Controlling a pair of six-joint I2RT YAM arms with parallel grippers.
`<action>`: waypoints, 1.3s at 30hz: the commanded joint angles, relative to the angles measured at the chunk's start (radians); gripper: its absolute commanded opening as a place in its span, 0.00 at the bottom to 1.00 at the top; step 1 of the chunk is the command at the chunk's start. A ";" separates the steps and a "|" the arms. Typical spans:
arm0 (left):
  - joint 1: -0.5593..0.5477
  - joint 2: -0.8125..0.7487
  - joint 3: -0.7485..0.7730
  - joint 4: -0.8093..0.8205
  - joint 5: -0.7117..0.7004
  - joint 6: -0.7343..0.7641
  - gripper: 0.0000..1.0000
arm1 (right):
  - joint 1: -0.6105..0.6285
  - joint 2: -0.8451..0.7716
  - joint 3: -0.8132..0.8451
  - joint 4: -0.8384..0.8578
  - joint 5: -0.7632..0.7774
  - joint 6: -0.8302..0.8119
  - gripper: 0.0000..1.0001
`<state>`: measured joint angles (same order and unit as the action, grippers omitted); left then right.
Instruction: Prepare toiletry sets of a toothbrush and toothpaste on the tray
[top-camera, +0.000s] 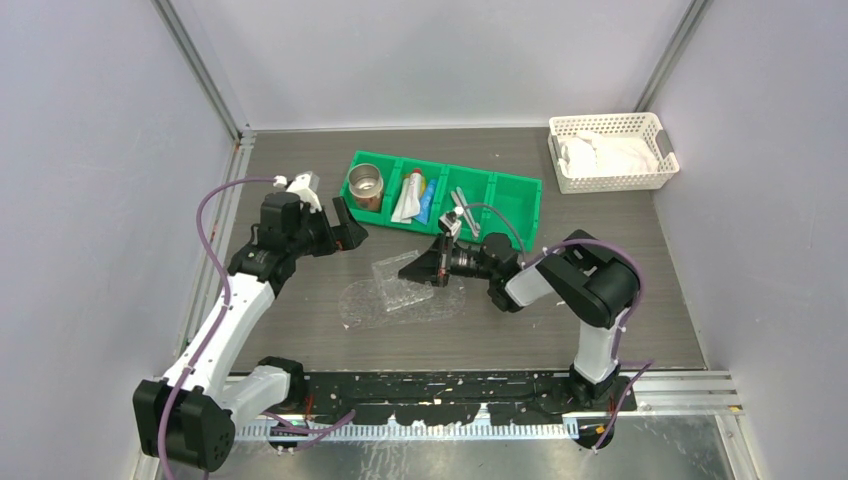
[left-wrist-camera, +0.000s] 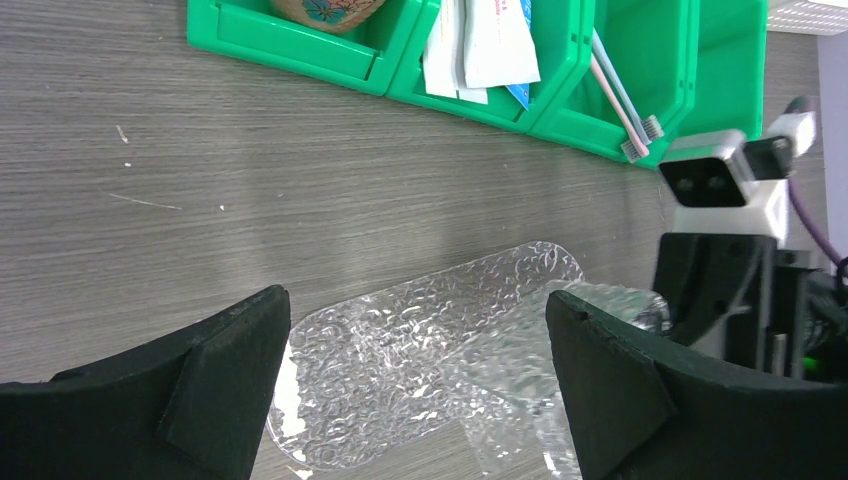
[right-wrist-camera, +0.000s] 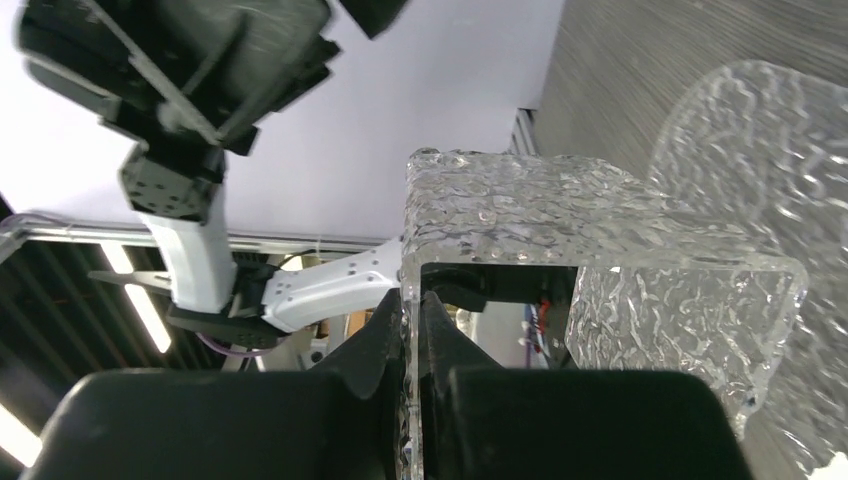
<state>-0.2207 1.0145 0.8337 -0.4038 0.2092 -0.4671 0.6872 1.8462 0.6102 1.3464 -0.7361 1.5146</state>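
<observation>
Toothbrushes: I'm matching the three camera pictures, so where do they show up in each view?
Top external: the toothbrushes lie in the green bin's third compartment from the left, above centre.
Left wrist: toothbrushes at upper right, in the same compartment.
Right wrist: not in view.
Shared landmark: the clear tray pinched by the right gripper shows in all three.

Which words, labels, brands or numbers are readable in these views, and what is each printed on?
No text is legible in any view.
Print on the white soft toothpaste tube in the green four-compartment bin: pink and blue, too blurred to read.
Round metal cup: a pattern only, no lettering visible.
</observation>
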 joint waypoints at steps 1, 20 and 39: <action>-0.003 -0.010 0.030 0.010 0.004 0.007 1.00 | 0.023 0.034 -0.028 0.090 0.050 -0.085 0.01; -0.003 -0.001 0.024 0.020 0.007 0.009 1.00 | 0.068 0.116 -0.087 0.091 0.227 -0.231 0.02; -0.003 -0.004 0.018 0.021 0.004 0.008 1.00 | -0.055 0.084 -0.258 0.090 0.251 -0.226 0.85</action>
<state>-0.2207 1.0149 0.8337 -0.4026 0.2092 -0.4671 0.6872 1.9587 0.3851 1.3937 -0.4885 1.3151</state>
